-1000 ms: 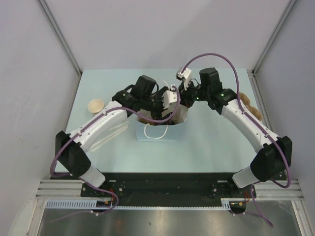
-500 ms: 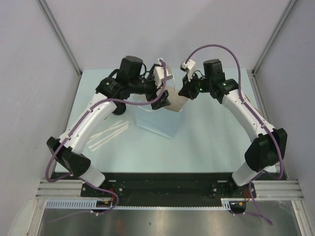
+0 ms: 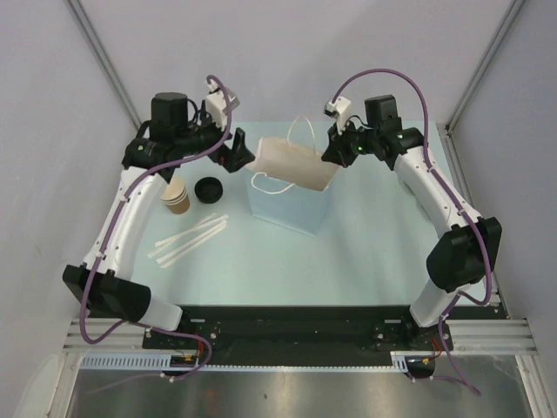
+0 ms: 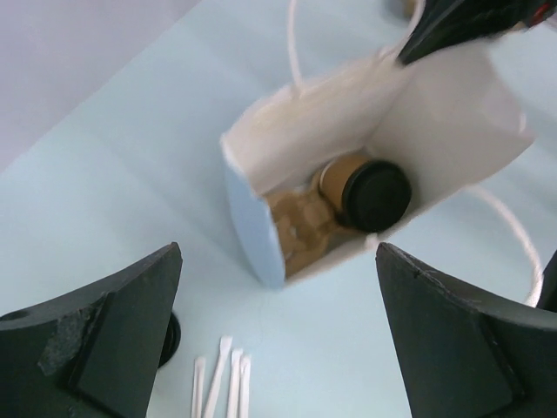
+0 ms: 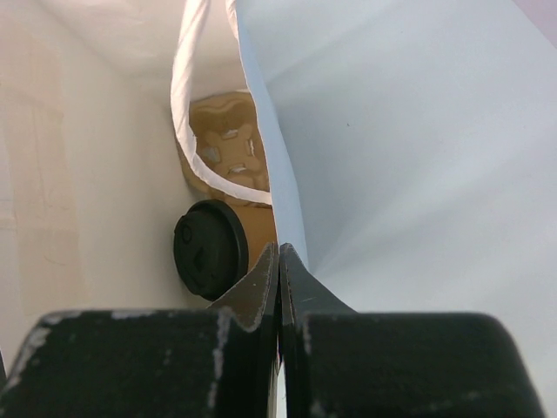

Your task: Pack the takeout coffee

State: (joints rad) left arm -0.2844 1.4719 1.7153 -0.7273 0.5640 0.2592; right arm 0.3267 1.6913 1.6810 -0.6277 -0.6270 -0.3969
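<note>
The takeout coffee [image 4: 370,193] lies inside the paper bag [image 4: 452,122]. It looks light and crushable, best gripped at its stiff lidded rim. The right pincer [image 5: 278,261] pinches the bag's edge; the left pincer [image 4: 278,252] hangs spread wide.

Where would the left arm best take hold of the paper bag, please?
I would grip the bag by the left edge of its rim, opposite where the right gripper is shut on it. Bring the open left gripper in from the left, one finger inside, one outside: the mouth faces that gripper and the wall is a thin sheet.
</note>
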